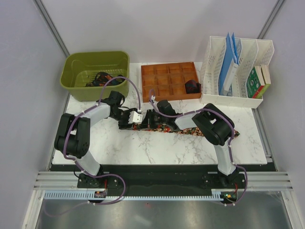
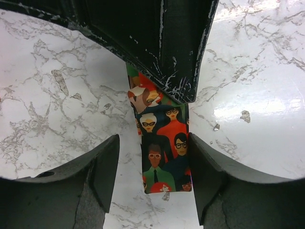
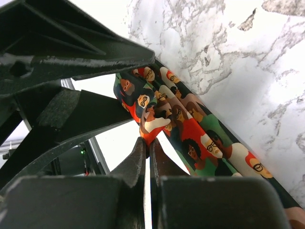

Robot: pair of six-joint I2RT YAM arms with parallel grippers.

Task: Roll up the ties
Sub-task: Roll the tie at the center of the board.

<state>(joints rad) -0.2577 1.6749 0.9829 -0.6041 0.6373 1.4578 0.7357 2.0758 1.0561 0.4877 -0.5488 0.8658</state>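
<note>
A tie (image 1: 190,130) printed with cartoon faces in red, green and orange lies stretched across the marble table (image 1: 143,148). In the left wrist view its narrow end (image 2: 164,157) lies flat between my left gripper's (image 2: 153,139) spread fingers (image 2: 102,167), and the gripper is open. Just beyond it, my right gripper (image 3: 150,143) is shut, pinching a raised fold of the tie (image 3: 157,119). From above, both grippers meet over the tie's left end, the left gripper (image 1: 137,117) beside the right gripper (image 1: 155,106). A small dark rolled tie (image 1: 192,87) sits in the brown tray.
A green basket (image 1: 76,81) at the back left holds dark ties. The brown compartment tray (image 1: 164,81) stands behind the grippers. A white file rack (image 1: 236,71) with books and boxes stands at the back right. Purple cables loop over both arms.
</note>
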